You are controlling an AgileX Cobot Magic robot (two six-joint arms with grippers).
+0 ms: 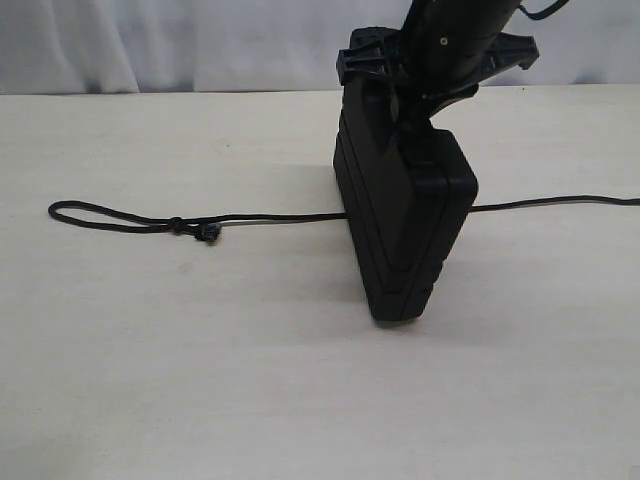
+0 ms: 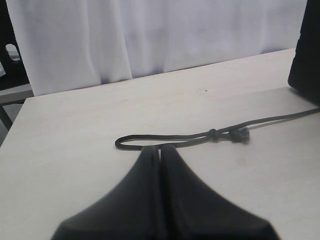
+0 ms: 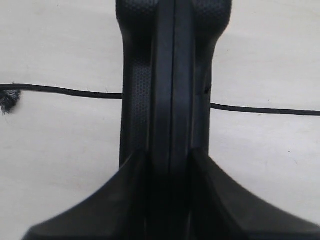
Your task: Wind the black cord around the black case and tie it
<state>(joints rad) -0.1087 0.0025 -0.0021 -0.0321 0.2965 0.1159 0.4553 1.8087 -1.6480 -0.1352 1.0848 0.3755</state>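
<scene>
The black case [image 1: 405, 220] stands upright on its narrow edge at the table's middle. My right gripper [image 1: 405, 95] comes down from above and is shut on its top edge. In the right wrist view its fingers clamp both sides of the case [image 3: 170, 75], around the gripper's midpoint [image 3: 170, 160]. The black cord [image 1: 270, 217] lies flat and passes under the case, with its loop [image 1: 95, 214], knot [image 1: 177, 225] and frayed end [image 1: 208, 234] to the left. My left gripper [image 2: 159, 148] is shut, empty, well above the table. It is out of the exterior view.
The cord's other part [image 1: 560, 202] runs off to the right edge of the table [image 1: 150, 350]. A white curtain [image 2: 150, 35] hangs behind the table's far edge. A dark frame [image 2: 10, 65] stands beyond the table's corner in the left wrist view.
</scene>
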